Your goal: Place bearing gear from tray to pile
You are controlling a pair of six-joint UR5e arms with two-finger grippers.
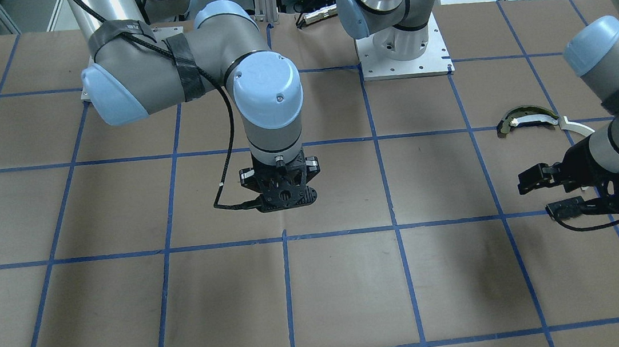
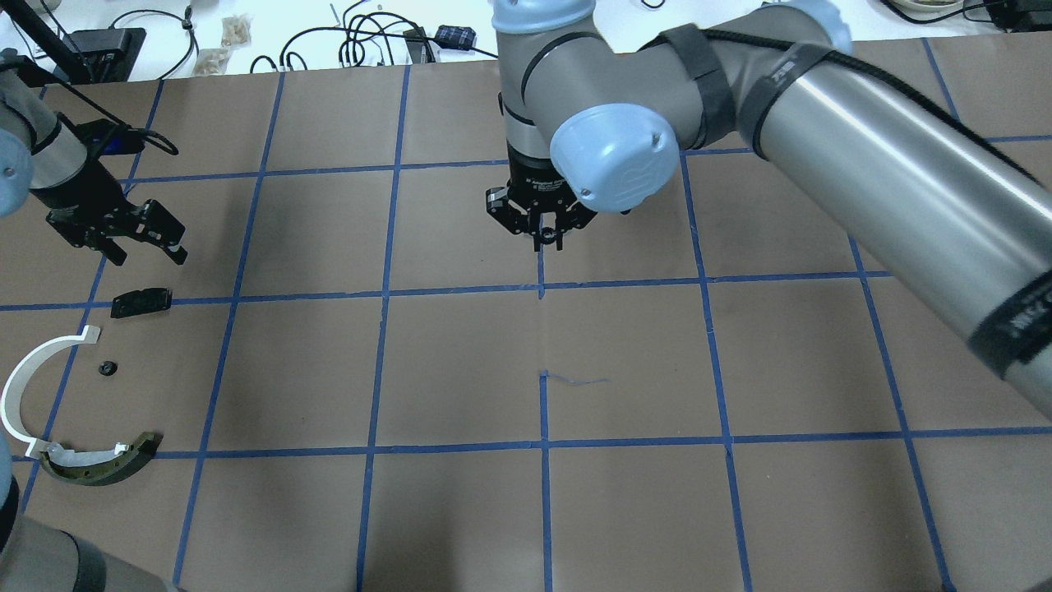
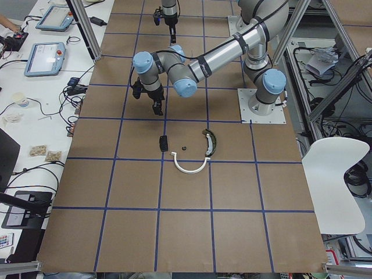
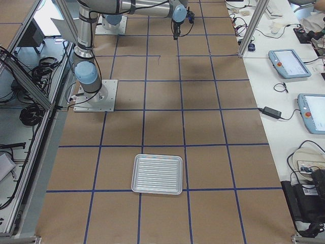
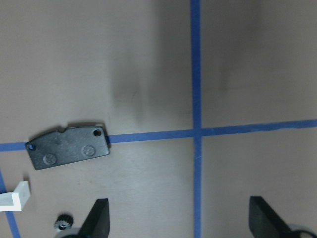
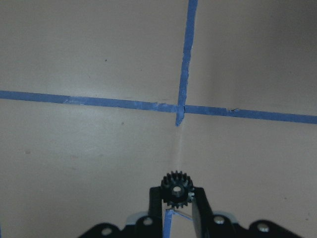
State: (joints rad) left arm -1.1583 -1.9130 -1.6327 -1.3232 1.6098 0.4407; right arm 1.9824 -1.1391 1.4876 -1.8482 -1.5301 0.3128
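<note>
Right gripper (image 2: 538, 234) hangs over the middle of the table (image 2: 460, 510), pointing straight down, and the wrist cam shows it pinching the gear (image 6: 177, 191), a tiny black toothed thing, between its two fingertips, well clear of the paper. So the gear is up in the air, about halfway between the two ends. The tray (image 4: 157, 174) is a ribbed metal one sitting way off toward the table's right end. The pile (image 3: 190, 171) is on the left half: a flat black plate (image 2: 141, 302) lying across a tape line, a thin white arc (image 2: 25, 378), a dark curved piece (image 2: 103, 464) touching the arc's near end, and a second gear (image 2: 107, 368) lying loose between plate and arc. Left gripper (image 2: 148, 253) hovers just past the plate on the far-edge side, jaws spread wide with nothing in them, so it's the closest thing to the pile. The table is brown paper with a blue tape (image 2: 625, 448) grid. Beyond the far edge there's a mess of cables (image 2: 362, 41) and a bench with pendants (image 3: 45, 58), and a white chair (image 3: 337, 180) sits behind the robot.
</note>
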